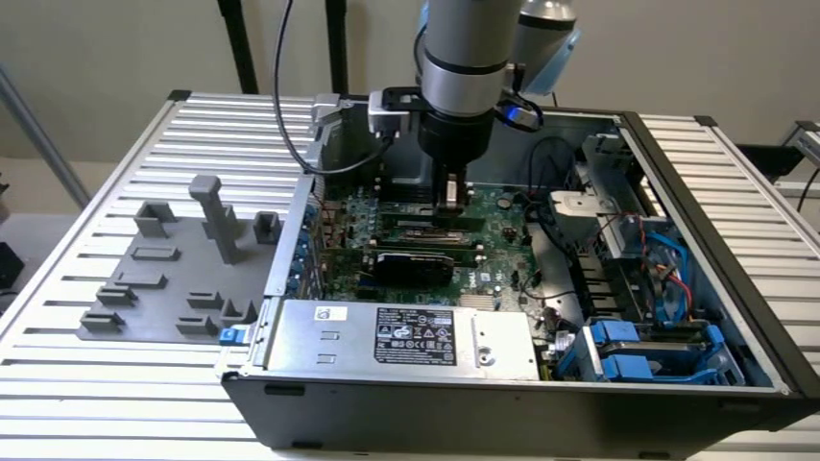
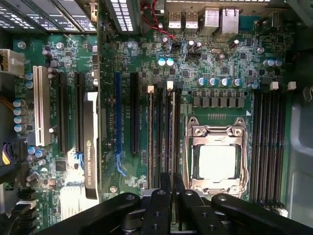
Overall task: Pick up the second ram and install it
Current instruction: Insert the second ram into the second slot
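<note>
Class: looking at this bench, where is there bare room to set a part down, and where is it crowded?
Free: the slatted table on the exterior view's right of the case, and the strip in front of the grey holder. Crowded: inside the case, around the motherboard under the end effector.

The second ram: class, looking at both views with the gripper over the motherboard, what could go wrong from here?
1. The gripper, shut on the second ram, may miss its slot if slightly tilted.
2. The black expansion card stands nearby; sideways drift risks contact.
3. The open CPU socket sits beside the slots, exposed to a slip.
</note>
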Action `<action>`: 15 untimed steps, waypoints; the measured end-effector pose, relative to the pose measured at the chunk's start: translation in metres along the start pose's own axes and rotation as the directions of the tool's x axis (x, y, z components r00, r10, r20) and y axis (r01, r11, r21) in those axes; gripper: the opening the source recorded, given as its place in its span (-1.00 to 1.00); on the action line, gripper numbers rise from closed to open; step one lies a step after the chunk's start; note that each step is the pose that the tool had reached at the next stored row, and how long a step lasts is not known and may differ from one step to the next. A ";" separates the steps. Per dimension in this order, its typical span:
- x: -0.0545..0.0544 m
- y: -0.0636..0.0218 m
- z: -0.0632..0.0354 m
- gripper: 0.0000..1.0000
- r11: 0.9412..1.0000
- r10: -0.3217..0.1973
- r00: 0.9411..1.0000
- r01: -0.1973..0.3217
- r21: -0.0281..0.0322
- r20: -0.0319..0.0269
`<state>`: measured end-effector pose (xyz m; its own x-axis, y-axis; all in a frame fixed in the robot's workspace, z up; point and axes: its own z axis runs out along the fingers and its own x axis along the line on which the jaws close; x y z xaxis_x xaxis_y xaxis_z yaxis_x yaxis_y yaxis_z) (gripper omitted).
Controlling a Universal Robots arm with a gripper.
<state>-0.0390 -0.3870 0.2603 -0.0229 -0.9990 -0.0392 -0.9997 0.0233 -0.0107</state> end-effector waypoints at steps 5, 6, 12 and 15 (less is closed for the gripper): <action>0.000 0.0001 0.0091 -0.73 1.000 0.001 1.000 -0.001 0.000 0.000; 0.000 0.0001 0.0108 -0.73 1.000 0.002 1.000 -0.002 0.000 0.000; 0.000 0.0003 0.0210 -0.73 1.000 0.002 1.000 -0.002 -0.002 0.000; 0.000 0.0003 0.0212 -0.73 1.000 0.002 1.000 -0.002 -0.009 -0.001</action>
<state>-0.0391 -0.3863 0.2391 -0.0249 -0.9989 -0.0387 -0.9997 0.0250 -0.0021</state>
